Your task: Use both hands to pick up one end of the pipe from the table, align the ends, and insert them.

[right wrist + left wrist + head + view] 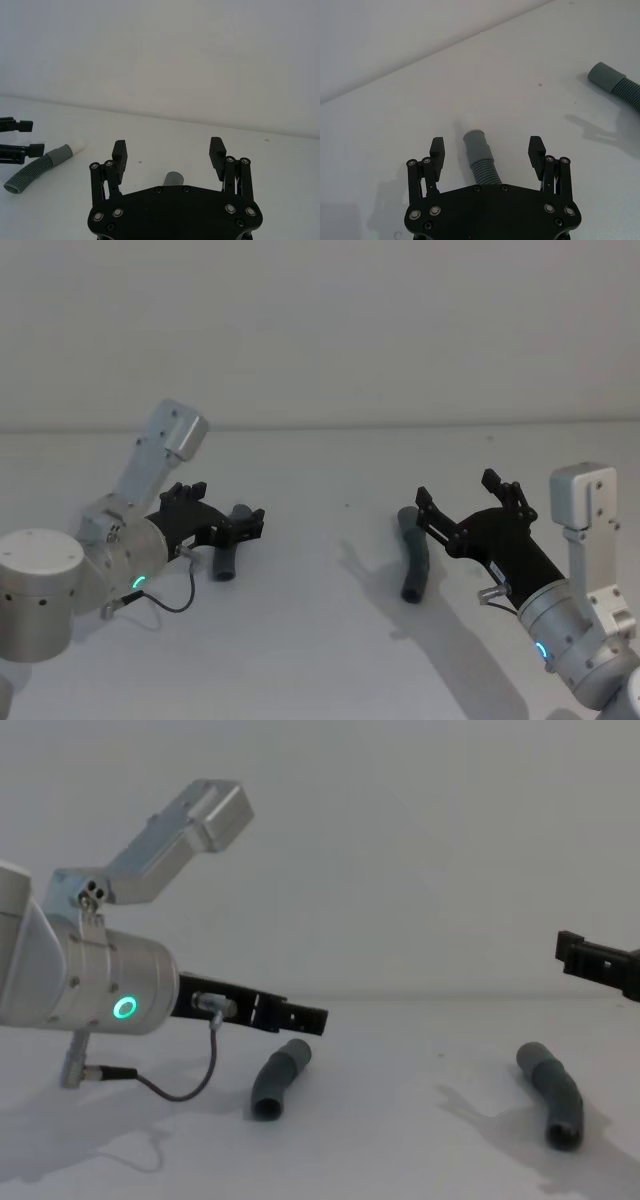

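Grey pipe piece (479,152) below spread left hand (487,146)

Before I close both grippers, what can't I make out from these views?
Right pipe: in the right wrist view, all but one end hidden behind the body of the right gripper.
Left pipe: in the left wrist view, its near part runs under the body of the left gripper.
Right gripper: in the chest view, cut off by the right edge.
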Tool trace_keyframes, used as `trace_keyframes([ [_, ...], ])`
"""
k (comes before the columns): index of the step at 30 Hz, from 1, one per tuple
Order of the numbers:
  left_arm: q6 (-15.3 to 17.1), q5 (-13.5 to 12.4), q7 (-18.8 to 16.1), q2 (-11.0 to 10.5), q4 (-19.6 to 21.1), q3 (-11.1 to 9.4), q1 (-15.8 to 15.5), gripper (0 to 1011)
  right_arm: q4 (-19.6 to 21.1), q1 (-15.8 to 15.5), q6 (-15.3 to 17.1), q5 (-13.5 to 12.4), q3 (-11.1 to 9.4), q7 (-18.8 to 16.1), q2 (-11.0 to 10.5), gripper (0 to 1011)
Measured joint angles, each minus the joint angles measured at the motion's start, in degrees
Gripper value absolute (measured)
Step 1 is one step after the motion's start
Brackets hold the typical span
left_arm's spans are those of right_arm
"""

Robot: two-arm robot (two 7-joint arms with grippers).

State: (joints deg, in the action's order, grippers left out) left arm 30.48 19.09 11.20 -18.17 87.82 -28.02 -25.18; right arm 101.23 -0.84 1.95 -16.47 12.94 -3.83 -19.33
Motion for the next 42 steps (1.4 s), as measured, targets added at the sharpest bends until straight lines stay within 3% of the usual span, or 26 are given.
trace_keyframes([
  [42,2.6,-2.2,-4.0,6.6,-7.0,0.7,-1.2,1002,0.0,0.0,0.0,0.0,0.0,0.0,0.0,1000],
])
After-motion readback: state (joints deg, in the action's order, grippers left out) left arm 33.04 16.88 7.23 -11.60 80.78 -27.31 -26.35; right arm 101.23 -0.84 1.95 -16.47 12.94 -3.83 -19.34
